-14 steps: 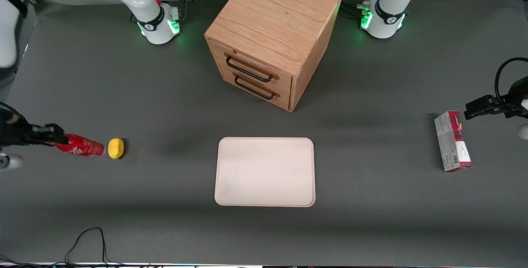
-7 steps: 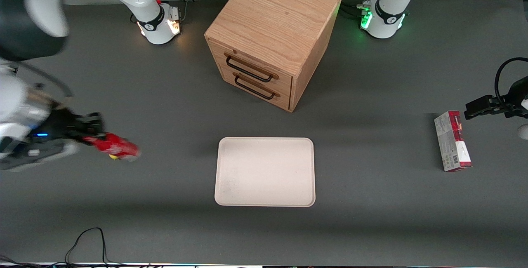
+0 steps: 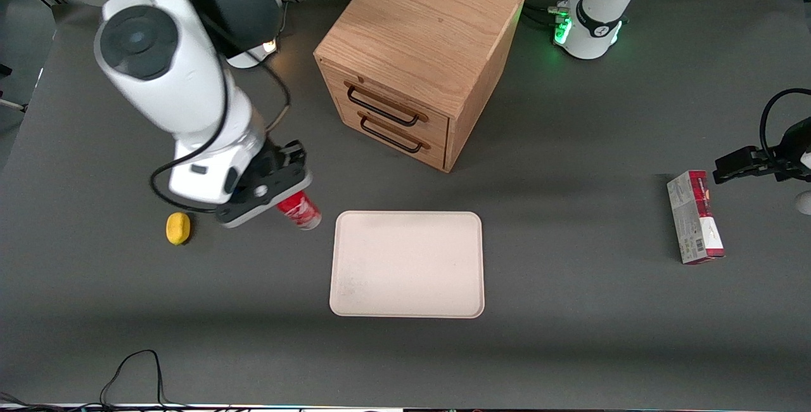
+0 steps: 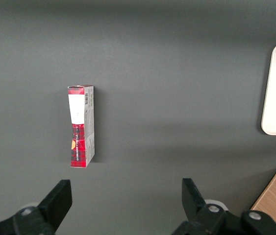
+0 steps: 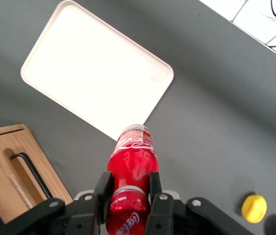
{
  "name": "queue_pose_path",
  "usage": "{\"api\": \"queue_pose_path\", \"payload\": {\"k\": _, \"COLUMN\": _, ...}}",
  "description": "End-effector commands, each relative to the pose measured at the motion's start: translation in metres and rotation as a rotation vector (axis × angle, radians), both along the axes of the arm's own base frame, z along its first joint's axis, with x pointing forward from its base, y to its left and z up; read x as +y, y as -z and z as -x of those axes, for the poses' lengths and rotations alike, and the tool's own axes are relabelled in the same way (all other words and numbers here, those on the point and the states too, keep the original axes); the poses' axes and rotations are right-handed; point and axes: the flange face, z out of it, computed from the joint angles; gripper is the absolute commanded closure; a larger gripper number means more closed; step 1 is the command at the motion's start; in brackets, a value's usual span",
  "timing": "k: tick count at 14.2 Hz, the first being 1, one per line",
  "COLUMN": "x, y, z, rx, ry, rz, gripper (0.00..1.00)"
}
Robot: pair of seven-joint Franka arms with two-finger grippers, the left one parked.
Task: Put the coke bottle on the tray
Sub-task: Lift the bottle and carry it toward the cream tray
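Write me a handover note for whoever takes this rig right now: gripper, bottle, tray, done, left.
Gripper: shut on the coke bottle, held above the table between the yellow lemon-like object and the tray, close to the tray's edge at the working arm's end.
Coke bottle: lifted off the table, not over the tray yet.
Tray: nothing on it; it sits in front of the wooden drawer box, nearer the front camera.
Done: bottle grasped and lifted.
Left: carry it over the tray, lower it, open the fingers, pull away.
The red-and-grey carton lies at the parked arm's end; not part of the job.
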Motion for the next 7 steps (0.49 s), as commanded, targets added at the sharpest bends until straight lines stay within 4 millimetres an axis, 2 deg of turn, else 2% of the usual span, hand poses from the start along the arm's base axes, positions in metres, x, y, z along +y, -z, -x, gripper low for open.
{"api": "queue_pose_path", "payload": {"k": 1, "x": 0.002, "y": 0.018, "z": -0.019, "rx": -0.034, "ry": 0.017, "rz": 0.003, "gripper": 0.86}}
{"api": "queue_pose_path", "payload": {"k": 4, "x": 0.011, "y": 0.09, "z": -0.051, "rx": -0.029, "ry": 0.023, "rz": 0.008, "gripper": 0.86}}
{"api": "queue_pose_path", "payload": {"k": 7, "x": 0.019, "y": 0.158, "z": -0.071, "rx": -0.031, "ry": 0.02, "rz": 0.006, "gripper": 0.86}}
